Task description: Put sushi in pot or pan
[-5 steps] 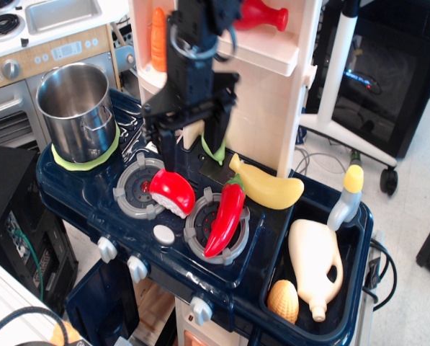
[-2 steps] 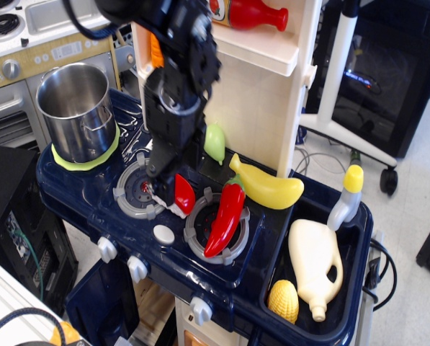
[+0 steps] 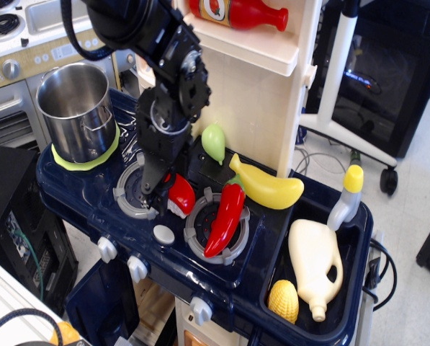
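Pot (image 3: 76,108) upper left of jaws, well apart, on green mat (image 3: 92,161). Gripper (image 3: 160,191) low over left burner (image 3: 137,189), jaws clamped on sushi (image 3: 180,194). Chili (image 3: 225,216) just right of jaws, banana (image 3: 265,186) beyond.

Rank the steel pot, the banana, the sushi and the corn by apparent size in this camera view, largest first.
1. Steel pot
2. Banana
3. Sushi and corn: look alike, and the gripper hides part of the sushi, so unranked.
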